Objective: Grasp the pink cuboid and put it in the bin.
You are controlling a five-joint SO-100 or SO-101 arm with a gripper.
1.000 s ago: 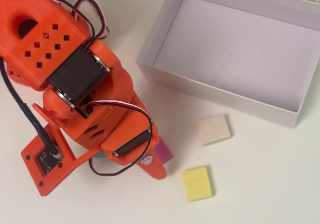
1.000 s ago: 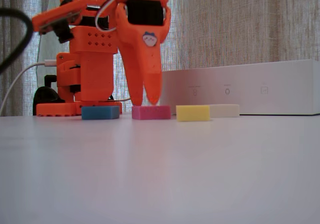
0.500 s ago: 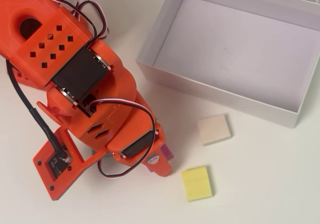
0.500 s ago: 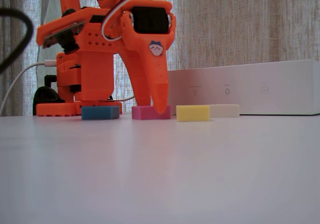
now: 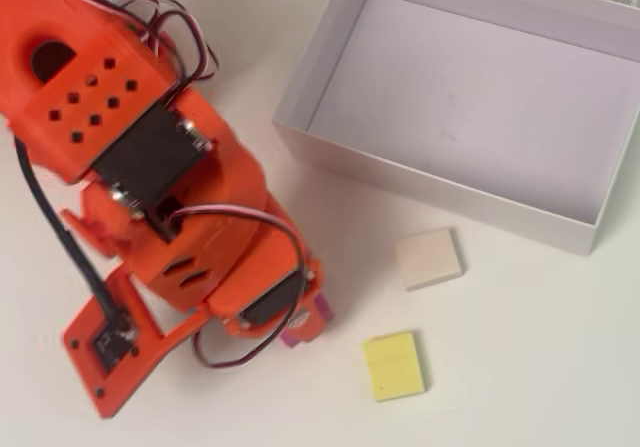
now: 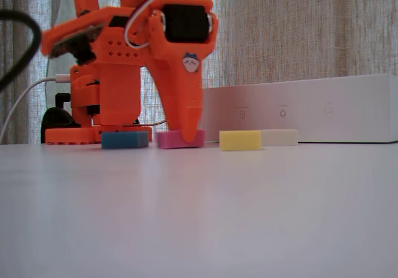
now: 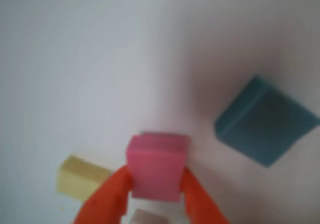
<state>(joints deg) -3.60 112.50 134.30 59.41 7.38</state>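
Behind my white worktop (image 6: 199,216) hangs a grey curtain (image 6: 298,29), and the white bin (image 5: 460,97) sits open near the blocks. My orange hand (image 7: 152,186) is squeezing the pink cuboid (image 7: 155,166) between its two fingers, low on the worktop. A blue block (image 7: 265,121) lies just beside it, and a yellow block (image 5: 394,365) and a cream block (image 5: 429,258) lie near the bin.
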